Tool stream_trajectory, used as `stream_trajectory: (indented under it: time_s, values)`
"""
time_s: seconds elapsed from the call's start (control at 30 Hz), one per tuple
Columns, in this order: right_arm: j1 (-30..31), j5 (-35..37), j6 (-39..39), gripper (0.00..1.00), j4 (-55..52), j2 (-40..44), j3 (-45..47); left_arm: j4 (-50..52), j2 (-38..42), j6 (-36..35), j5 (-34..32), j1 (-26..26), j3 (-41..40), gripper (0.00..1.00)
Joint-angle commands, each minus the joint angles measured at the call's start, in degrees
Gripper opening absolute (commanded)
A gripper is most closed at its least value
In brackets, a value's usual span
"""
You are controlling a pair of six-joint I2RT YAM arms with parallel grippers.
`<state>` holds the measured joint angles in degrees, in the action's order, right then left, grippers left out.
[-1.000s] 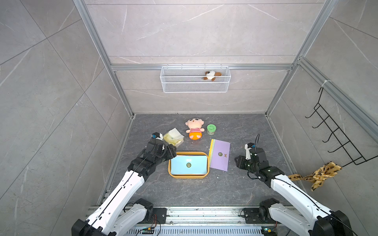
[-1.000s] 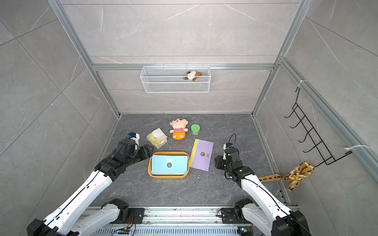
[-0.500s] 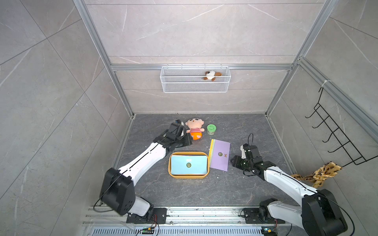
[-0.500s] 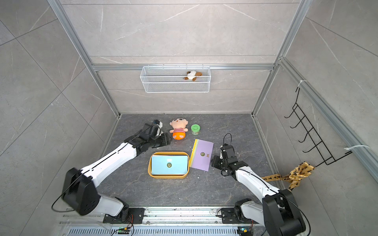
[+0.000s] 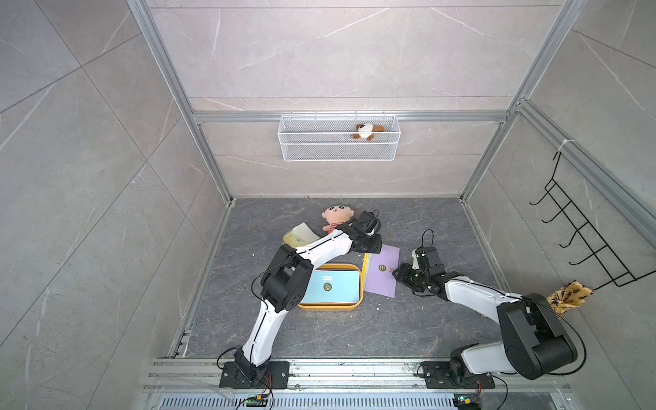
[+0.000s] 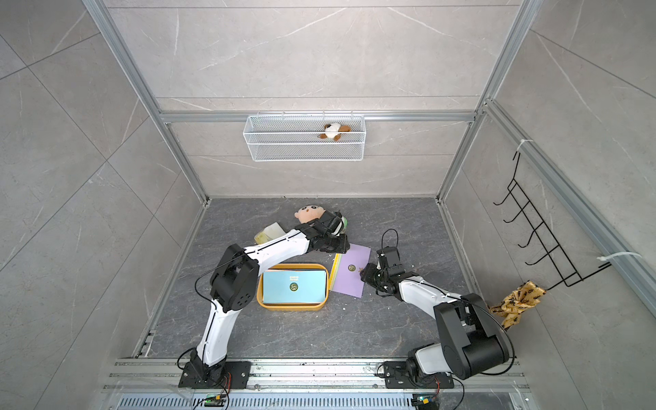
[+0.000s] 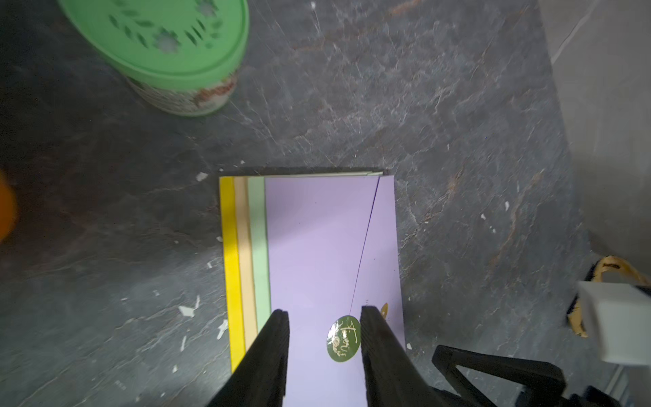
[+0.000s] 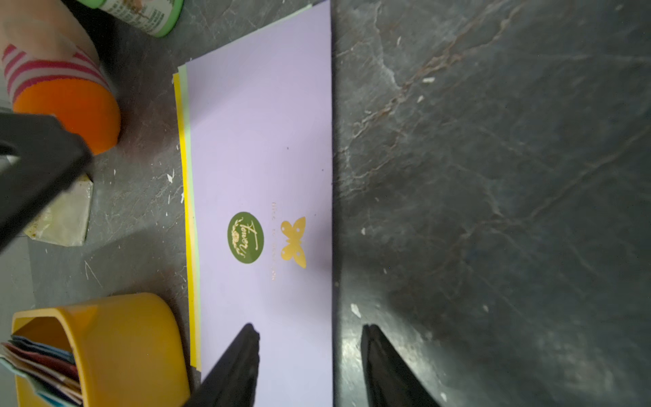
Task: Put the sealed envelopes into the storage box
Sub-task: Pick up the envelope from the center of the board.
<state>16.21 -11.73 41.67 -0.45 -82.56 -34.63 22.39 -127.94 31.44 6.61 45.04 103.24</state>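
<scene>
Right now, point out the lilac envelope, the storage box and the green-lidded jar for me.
lilac envelope (image 8: 260, 141): right wrist view, plain part of its face.
storage box (image 6: 291, 307): a top view, near rim.
green-lidded jar (image 7: 158, 35): left wrist view, middle of the lid.

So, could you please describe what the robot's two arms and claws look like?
The left arm and right arm match: glossy white tubular links joined by bulky black rounded joints, each on a black base bolted to a silver rail. Thin black cables loop along them. The left claw and right claw each have two matte black tapering fingers.
</scene>
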Motion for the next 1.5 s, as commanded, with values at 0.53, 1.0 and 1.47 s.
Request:
stream_trajectory:
  time_s: [0.53,1.0,1.47]
  values:
    - [-2.6,-8.7,0.1,0.41,2.8,-7.8,-3.9,-0.5,-4.5,2.3,1.5,0.7,-1.5,0.31]
    - [-2.7,-10.2,0.1,0.3,4.2,-2.5,-5.1,-1.5,-4.3,2.5,2.1,0.7,-2.4,0.31]
    - [-2.6,-15.3,4.7,0.23,8.2,-10.1,-6.1,-3.9,-3.1,3.0,2.7,0.7,-4.1,0.31]
